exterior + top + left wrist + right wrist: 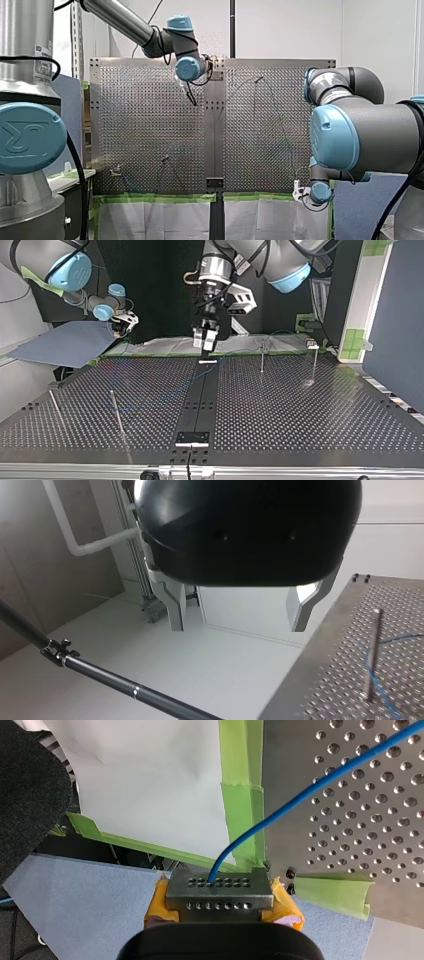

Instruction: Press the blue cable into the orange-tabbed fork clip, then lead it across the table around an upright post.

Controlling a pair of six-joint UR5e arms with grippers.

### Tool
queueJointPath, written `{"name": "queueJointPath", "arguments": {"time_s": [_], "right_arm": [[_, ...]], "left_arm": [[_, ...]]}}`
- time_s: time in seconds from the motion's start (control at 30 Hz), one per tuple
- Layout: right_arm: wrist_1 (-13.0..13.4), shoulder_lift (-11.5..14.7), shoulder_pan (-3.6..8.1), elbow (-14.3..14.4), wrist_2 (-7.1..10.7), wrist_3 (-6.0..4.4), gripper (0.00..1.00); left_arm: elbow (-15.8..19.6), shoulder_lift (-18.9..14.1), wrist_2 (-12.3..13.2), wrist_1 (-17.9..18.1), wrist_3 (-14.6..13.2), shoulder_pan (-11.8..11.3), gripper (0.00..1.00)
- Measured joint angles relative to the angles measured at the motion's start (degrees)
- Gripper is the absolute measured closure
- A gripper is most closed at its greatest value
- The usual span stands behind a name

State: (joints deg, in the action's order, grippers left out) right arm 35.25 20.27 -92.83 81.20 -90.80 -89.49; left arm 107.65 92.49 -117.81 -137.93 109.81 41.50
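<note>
Because the blue cable is thin, light and limp, I judge it will bend wherever it is led and keep no shape of its own; best gripped close to the stretch being laid and kept lightly taut. Front view: my left gripper hangs raised above the table, along its middle strip; my right gripper sits off the table's corner at the view's lower right. Top view: the cable is a faint line slanting across the table from the view's left foreground toward the far right, passing near a post (the clip I cannot pick out for certain). Left wrist view: this gripper's fingers stand wide apart with nothing between them; another post and a run of cable lie on the table beside the gripper. Right wrist view: the yellow-padded jaws are closed on the cable near its end; from there its long axis points away from the gripper, out over the table's corner.
</note>
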Motion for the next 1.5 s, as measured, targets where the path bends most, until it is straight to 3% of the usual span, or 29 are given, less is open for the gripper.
{"name": "queueJointPath", "arguments": {"time_s": [0.43,1.1,1.5], "right_arm": [[0.0,0.0,-0.11,0.0,0.0,0.1,1.0],[0.0,0.0,-0.49,0.0,0.0,0.18,1.0],[0.0,0.0,-0.77,0.0,0.0,0.15,1.0]], "left_arm": [[7.6,2.2,0.5,7.3,0.2,-1.1,0.0],[18.7,2.4,0.5,8.2,-0.1,-3.8,0.0],[25.6,7.9,1.6,11.3,-0.2,-5.2,0.0]]}}
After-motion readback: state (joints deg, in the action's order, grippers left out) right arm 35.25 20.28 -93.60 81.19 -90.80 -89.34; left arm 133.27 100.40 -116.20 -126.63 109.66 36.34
